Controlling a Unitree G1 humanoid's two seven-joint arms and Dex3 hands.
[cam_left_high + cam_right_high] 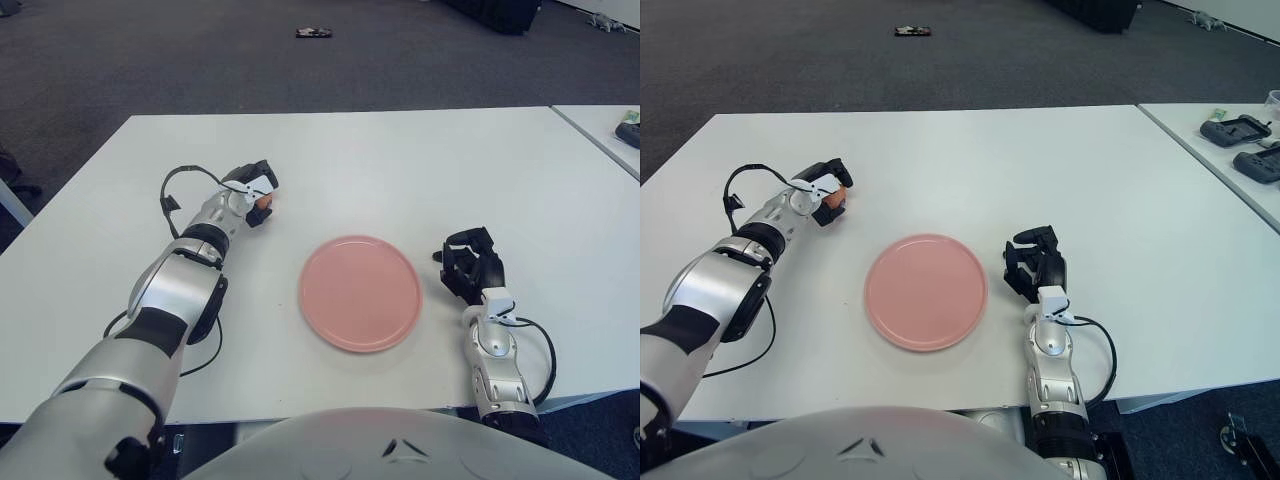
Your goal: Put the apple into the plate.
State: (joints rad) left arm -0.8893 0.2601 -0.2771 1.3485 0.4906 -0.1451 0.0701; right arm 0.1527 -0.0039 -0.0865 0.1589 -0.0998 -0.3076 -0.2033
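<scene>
A small orange-red apple (pixel 264 201) is held above the white table (pixel 400 160), left of and behind the plate. My left hand (pixel 255 190) is curled around it, and only a sliver of the fruit shows between the dark fingers. The pink plate (pixel 360 292) lies flat and empty at the table's middle front. My right hand (pixel 470 262) shows just right of the plate, its fingers relaxed and holding nothing.
A black cable (pixel 172 196) loops beside my left wrist. A second table (pixel 1230 150) at the far right carries dark devices (pixel 1238 130). A dark object (pixel 312 33) lies on the carpet behind the table.
</scene>
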